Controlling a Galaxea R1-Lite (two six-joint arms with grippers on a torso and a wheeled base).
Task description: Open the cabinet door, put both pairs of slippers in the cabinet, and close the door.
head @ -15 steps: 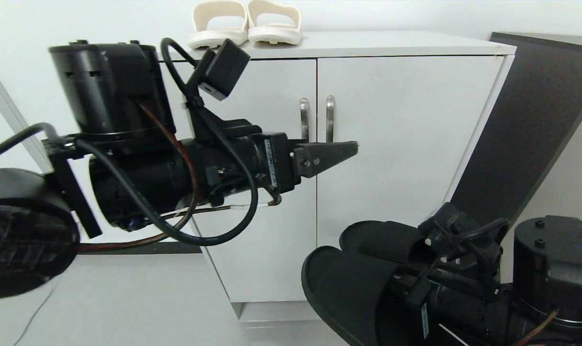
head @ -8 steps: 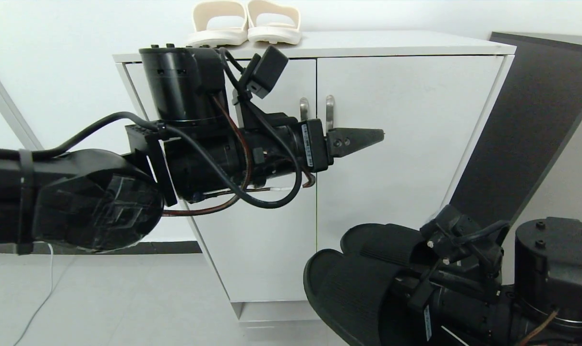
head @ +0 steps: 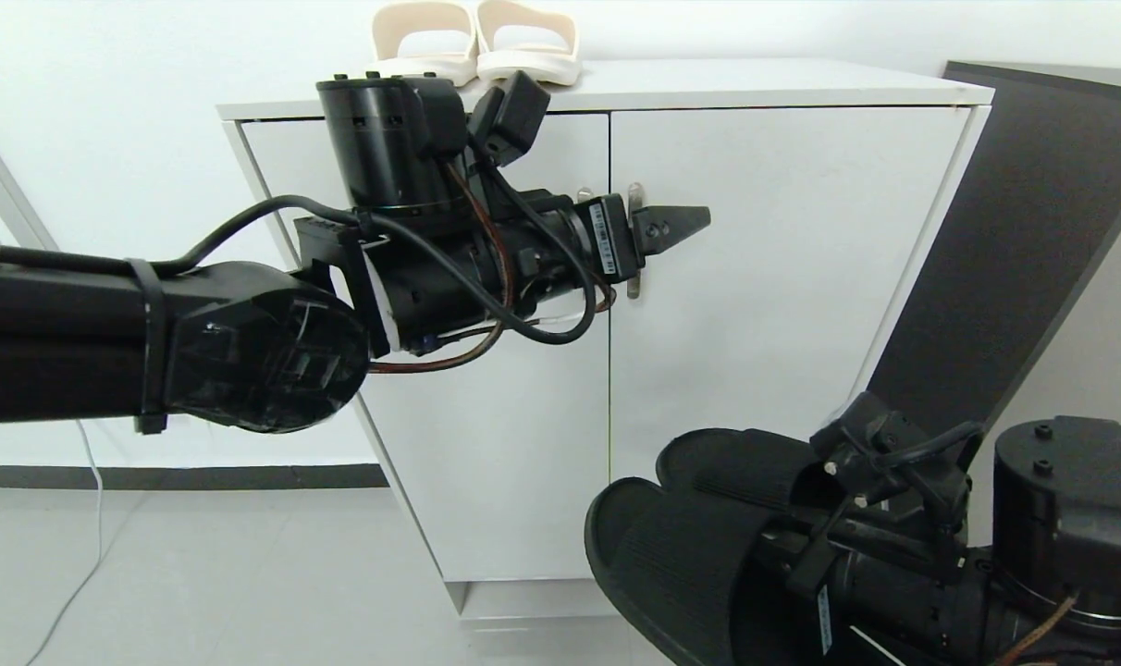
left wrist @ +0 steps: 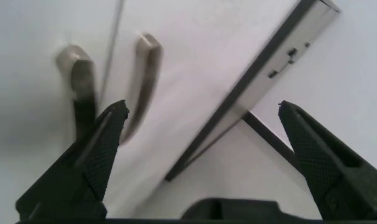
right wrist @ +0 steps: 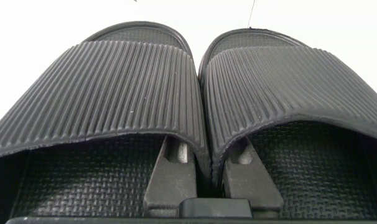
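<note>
The white cabinet (head: 782, 277) stands with both doors closed. Its two metal handles (left wrist: 145, 74) meet at the centre seam. My left gripper (head: 699, 219) hovers open just in front of the handles (head: 635, 196), nothing between its fingers (left wrist: 83, 168). A cream pair of slippers (head: 475, 42) rests on the cabinet top. Low at the right, my right gripper (right wrist: 208, 167) is shut on the black pair of slippers (head: 699, 527), pinching their inner edges together, toes pointing at the right door.
A dark grey panel (head: 1032, 231) leans beside the cabinet's right side. A white wall and pale floor (head: 246, 573) lie to the left, where a thin cable (head: 84, 578) trails down.
My left arm has swung in toward the cabinet, its gripper staying at handle height. The right arm and the black slippers have stayed put.
</note>
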